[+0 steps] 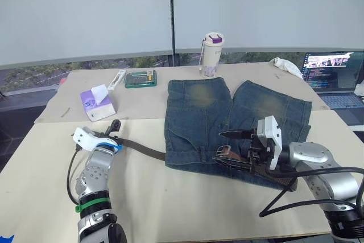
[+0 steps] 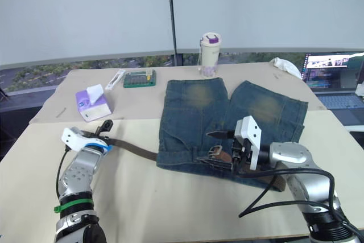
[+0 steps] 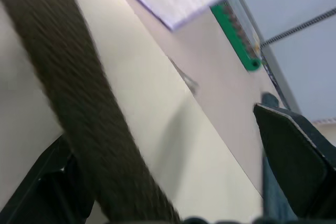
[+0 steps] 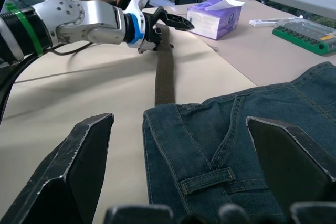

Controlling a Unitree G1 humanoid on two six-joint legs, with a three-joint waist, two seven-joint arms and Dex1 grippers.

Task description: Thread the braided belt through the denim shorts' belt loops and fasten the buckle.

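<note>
The denim shorts (image 1: 227, 120) lie flat on the table, waistband toward me. The braided belt (image 1: 145, 149) trails from the waistband's left end across the table to my left gripper (image 1: 114, 131). That gripper is open, and the strap (image 3: 79, 103) runs between its spread fingers, close to one finger (image 3: 42, 187). The buckle (image 1: 223, 151) rests on the middle of the waistband, and more belt runs along the waistband's right part. My right gripper (image 1: 231, 147) is open well above the shorts. A belt loop (image 4: 207, 181) shows between its fingers.
A purple tissue box (image 1: 98, 103), a green case (image 1: 140, 78) and a white pen-like item (image 1: 116, 79) lie at the back left. A cup with a purple lid (image 1: 212, 55) stands behind the shorts. A white cloth (image 1: 287, 66) and a laptop (image 1: 335, 78) are at the back right.
</note>
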